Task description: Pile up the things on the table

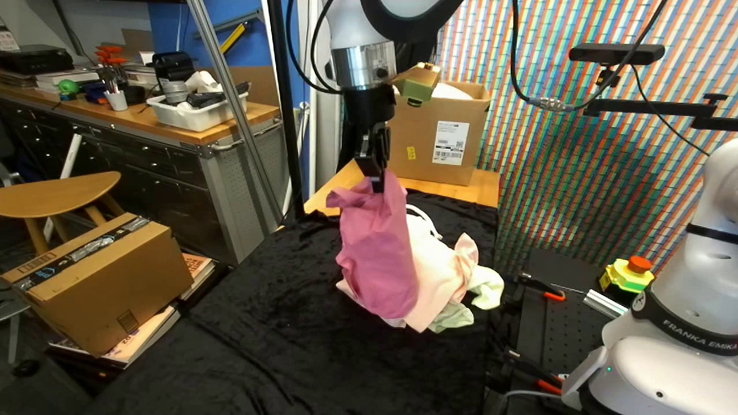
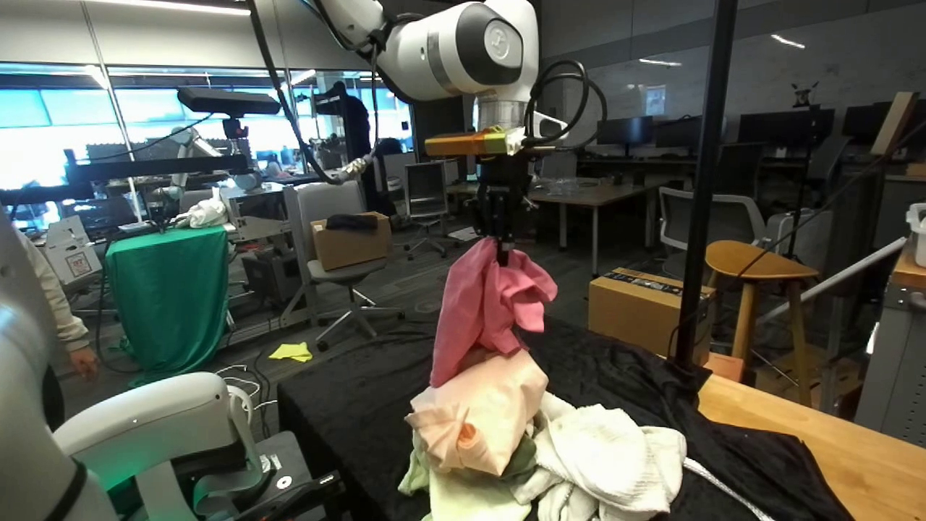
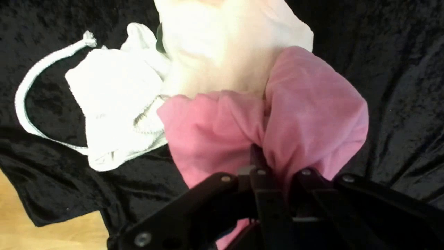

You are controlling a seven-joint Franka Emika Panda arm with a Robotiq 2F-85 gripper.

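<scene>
Pink cloth hangs from the tool, pinched tight near its top, its long axis running down towards the surface. Below the tool, and towards the robot base, lies a peach cloth on top of a pale green cloth; a white cloth and a looped cord sit just beside. Whether the hanging end touches the peach is hard to tell. The coming move is probably just to release about here, letting the pink cloth drop onto the pile below.
</scene>
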